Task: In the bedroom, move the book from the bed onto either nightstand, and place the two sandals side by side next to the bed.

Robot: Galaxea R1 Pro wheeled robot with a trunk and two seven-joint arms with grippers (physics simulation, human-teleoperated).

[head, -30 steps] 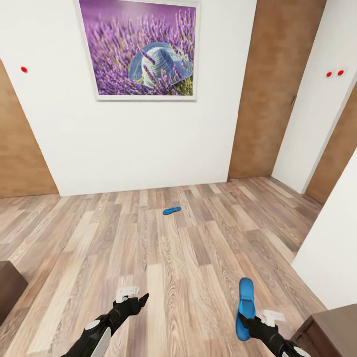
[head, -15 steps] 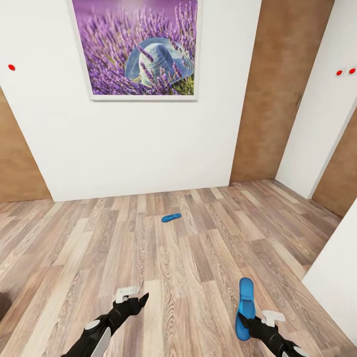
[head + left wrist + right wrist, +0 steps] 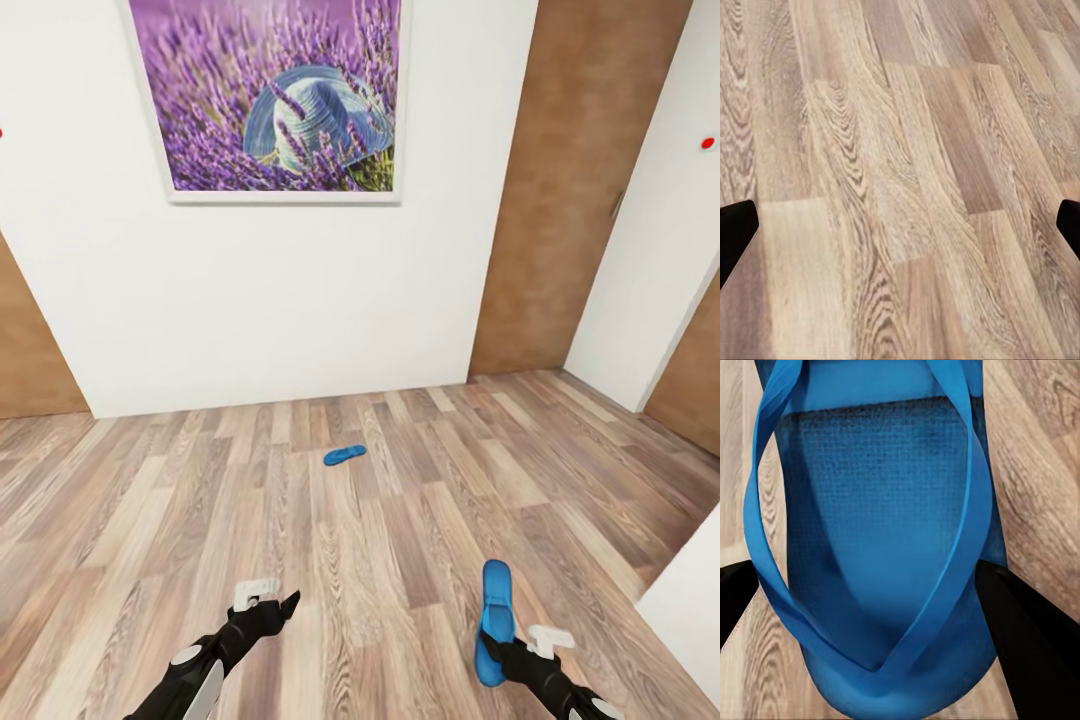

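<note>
One bright blue sandal point(image 3: 344, 455) lies flat on the wood plank floor point(image 3: 150, 520), some way ahead of me and near the white wall. The other sandal point(image 3: 495, 598) hangs over the floor at the lower right, with my right gripper point(image 3: 489, 642) shut on its near end. In the right wrist view this sandal point(image 3: 870, 547) shows its strap side, with a black finger point(image 3: 1027, 645) at each side. My left gripper point(image 3: 281, 606) hovers low over bare floor, open, its fingertips point(image 3: 735, 236) far apart and holding nothing. The bed, book and nightstand are out of view.
A framed purple lavender picture point(image 3: 275, 95) hangs on the white wall ahead. Brown doors stand at the right point(image 3: 575, 190) and far left point(image 3: 30, 340). A white surface point(image 3: 695, 610) cuts into the lower right corner.
The camera has moved toward the wall, so the picture looks larger and the dark brown furniture at the lower corners has left the view. Both grippers hold the same pose.
</note>
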